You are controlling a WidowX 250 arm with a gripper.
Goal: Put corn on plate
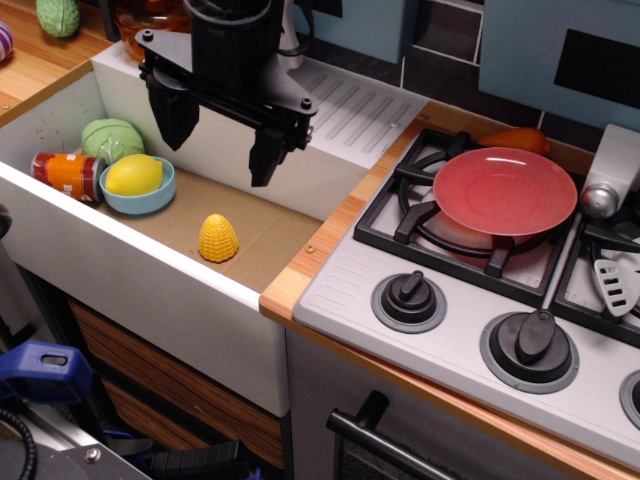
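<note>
The corn (218, 238) is a small yellow bumpy cone standing on the brown floor of the white toy sink (150, 275). The red-pink plate (505, 190) lies flat on the stove's left burner grate, to the right of the sink. My gripper (222, 135) hangs above the sink with its two black fingers spread wide, open and empty. It is above and a little behind the corn, not touching it.
A light-blue bowl (137, 190) holding a yellow lemon (133, 174) sits left of the corn, with a green cabbage (111, 138) and an orange can (68, 174) beside it. An orange toy (515, 139) lies behind the plate. A silver ladle lies at the right, stove knobs (408, 298) in front.
</note>
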